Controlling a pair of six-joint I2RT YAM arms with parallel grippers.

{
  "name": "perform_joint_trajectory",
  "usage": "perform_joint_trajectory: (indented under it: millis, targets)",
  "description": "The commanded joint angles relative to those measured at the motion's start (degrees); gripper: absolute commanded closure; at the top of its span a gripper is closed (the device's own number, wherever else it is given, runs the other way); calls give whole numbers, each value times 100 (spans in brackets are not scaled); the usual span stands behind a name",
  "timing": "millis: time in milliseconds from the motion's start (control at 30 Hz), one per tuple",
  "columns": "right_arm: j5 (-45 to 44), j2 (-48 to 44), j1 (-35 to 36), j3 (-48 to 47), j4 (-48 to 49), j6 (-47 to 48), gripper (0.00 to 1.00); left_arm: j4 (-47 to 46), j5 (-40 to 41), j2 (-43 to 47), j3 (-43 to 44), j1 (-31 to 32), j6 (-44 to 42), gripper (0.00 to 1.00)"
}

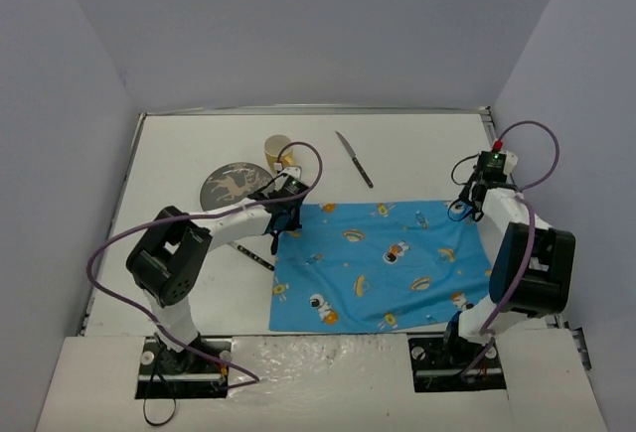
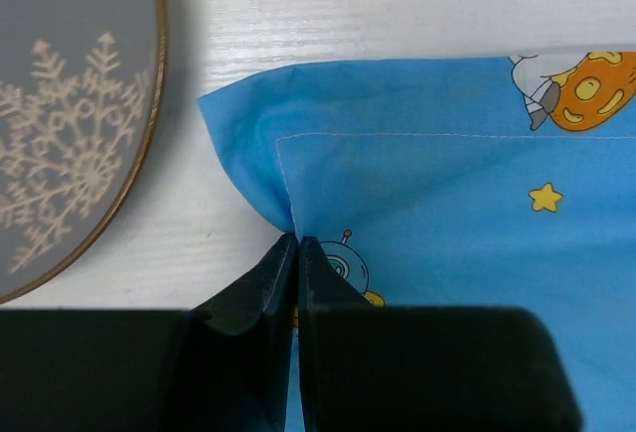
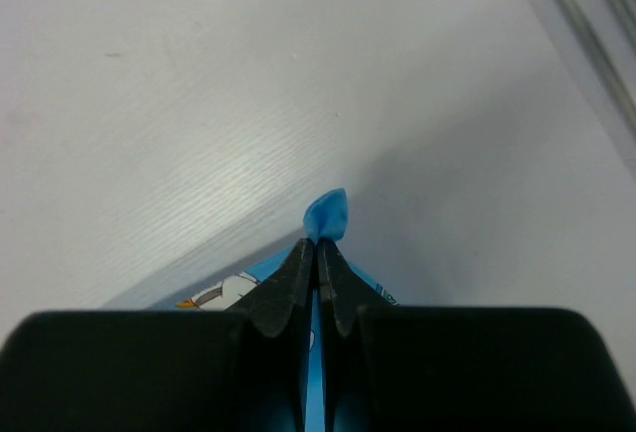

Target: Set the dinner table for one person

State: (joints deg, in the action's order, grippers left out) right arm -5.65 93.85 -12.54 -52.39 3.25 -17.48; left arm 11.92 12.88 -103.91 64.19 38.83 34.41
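**Inspector:** Condition of the left end effector (image 2: 296,238)?

**Assessor:** Closed; both fingers were pinched on the edge of the blue cartoon-print placemat (image 2: 427,214) near its far-left corner; the cloth was puckered into a fold at the pinch point; that corner lay flat just ahead of the fingertips.

**Inspector:** And the right end effector (image 3: 318,243)?

**Assessor:** Likewise closed; it gripped the far-right corner of the same placemat; a small tip of blue cloth stood out beyond the fingertips; the jaws stood together with only cloth between them.

**Inspector:** What lay nearby on the left?

**Assessor:** A grey round plate (image 2: 70,124) with a pale snowflake pattern and a thin gold rim sat just beside the held corner, apart from the cloth; a yellow cup (image 1: 275,147) stood beyond the plate; a slim dark utensil (image 1: 258,257), type not discernible, lay left of the placemat, partly under the arm.

**Inspector:** Elsewhere?

**Assessor:** A knife (image 1: 354,159) lay diagonally beyond the placemat's far edge, clear of it.

**Inspector:** Location of the surface (image 1: 417,144)?

**Assessor:** The white surface lay under every item, filling the enclosure between the grey walls; the placemat was spread on its near half, between the two arms.
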Motion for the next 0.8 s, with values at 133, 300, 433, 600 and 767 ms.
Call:
perform_joint_trajectory:
  millis: [133,300,433,600,767]
  targets:
    - [-500,-2169,27,-67,35,-29,100,-275,675,2230,-308,196,-512,100]
    - [-623,-3009,7,9,27,-27,100,-397,1289,3170,-454,632,-776,100]
    - [-568,-3645,6,-245,-90,-15,100,-322,1766,3759,-395,1161,-1091,100]
    - [-55,-4164,-2,-792,-122,-13,100,-13,2229,4419,-32,1552,-1512,100]
    - [680,-4229,5,-1443,-93,123,100,-94,2451,4979,228,1899,-1991,100]
